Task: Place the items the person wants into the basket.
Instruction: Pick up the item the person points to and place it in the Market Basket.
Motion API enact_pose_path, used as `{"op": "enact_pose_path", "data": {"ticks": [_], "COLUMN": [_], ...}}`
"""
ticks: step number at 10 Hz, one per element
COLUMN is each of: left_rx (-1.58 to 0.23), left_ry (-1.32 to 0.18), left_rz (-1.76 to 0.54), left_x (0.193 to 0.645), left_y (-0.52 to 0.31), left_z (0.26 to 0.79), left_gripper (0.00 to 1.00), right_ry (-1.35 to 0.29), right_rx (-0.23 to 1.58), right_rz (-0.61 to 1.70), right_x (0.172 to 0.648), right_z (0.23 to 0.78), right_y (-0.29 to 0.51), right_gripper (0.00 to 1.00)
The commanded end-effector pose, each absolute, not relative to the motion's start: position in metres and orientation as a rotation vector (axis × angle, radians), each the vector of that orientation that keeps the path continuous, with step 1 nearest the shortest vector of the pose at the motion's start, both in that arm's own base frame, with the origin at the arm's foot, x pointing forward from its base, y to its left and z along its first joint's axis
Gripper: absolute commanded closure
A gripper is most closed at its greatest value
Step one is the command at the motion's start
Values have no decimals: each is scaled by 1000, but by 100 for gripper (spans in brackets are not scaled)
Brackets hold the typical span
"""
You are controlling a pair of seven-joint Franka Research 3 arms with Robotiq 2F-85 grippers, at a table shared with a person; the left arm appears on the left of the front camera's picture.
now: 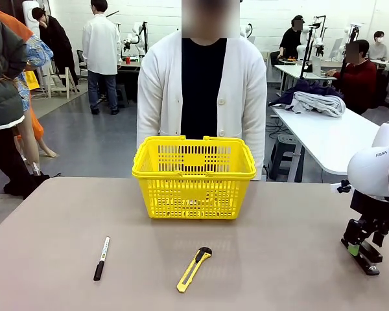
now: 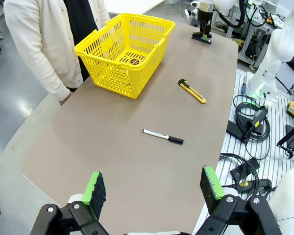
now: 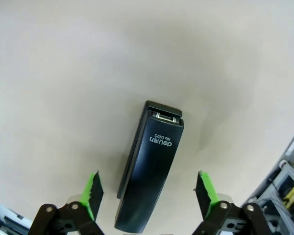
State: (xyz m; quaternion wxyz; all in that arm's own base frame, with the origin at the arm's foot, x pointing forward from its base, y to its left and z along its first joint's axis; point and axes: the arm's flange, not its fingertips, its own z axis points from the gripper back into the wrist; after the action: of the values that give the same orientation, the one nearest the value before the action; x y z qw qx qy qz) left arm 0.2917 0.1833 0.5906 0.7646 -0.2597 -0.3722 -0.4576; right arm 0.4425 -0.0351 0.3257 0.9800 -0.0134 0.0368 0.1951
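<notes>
On the left part of the table (image 1: 65, 214) lies a marker (image 1: 102, 258) with a white barrel and black cap, and to its right, near the front middle, a yellow-and-black utility knife (image 1: 194, 269). Both lie flat and well apart from each other. Behind them, at the far edge, stands the yellow basket (image 1: 194, 176), upright, with the person (image 1: 201, 91) in a white cardigan just behind it.

The left gripper (image 2: 154, 190) hangs above the near left corner of the table with its fingers wide apart and nothing between them — the marker is the nearest thing in front of it, and open tabletop lies all around.

At the right side, the right gripper (image 1: 362, 251) is low over the table near the right edge. The black stapler (image 3: 151, 166) lies flat on the table between its two fingers (image 3: 93, 192), along their direction. In the right wrist view the green pads stand apart on both sides of the stapler and do not touch it — a clear gap shows on each side. Between the stapler and the basket the tabletop is bare.
</notes>
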Motion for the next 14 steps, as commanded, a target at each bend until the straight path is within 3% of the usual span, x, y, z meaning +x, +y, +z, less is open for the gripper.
{"op": "enact_pose_path", "data": {"ticks": [1, 2, 4, 5, 7, 10, 11, 14], "left_rx": [-570, -570, -570, -570, -570, -570, -570, -570], "left_ry": [-822, -822, -822, -822, -822, -822, -822, -822], "left_rz": [-998, -998, -998, -998, -998, -998, -998, -998], "left_x": [291, 291, 291, 291, 291, 291, 291, 291], "left_y": [184, 184, 184, 184, 184, 184, 184, 184], "left_z": [592, 592, 592, 592, 592, 592, 592, 592], "left_gripper": [0, 0, 0, 0, 0, 0, 0, 0], "right_ry": [65, 61, 66, 68, 62, 35, 53, 35], "right_rx": [-35, -32, -29, -28, -31, -23, 11, 37], "right_rz": [391, 388, 383, 379, 369, 369, 398, 523], "right_x": [442, 442, 442, 442, 442, 436, 430, 411], "right_z": [325, 326, 326, 327, 329, 346, 363, 459], "right_y": [-39, -38, -38, -39, -39, -38, -35, -19], "right_gripper": [57, 100, 100, 84, 100, 100, 85, 85]}}
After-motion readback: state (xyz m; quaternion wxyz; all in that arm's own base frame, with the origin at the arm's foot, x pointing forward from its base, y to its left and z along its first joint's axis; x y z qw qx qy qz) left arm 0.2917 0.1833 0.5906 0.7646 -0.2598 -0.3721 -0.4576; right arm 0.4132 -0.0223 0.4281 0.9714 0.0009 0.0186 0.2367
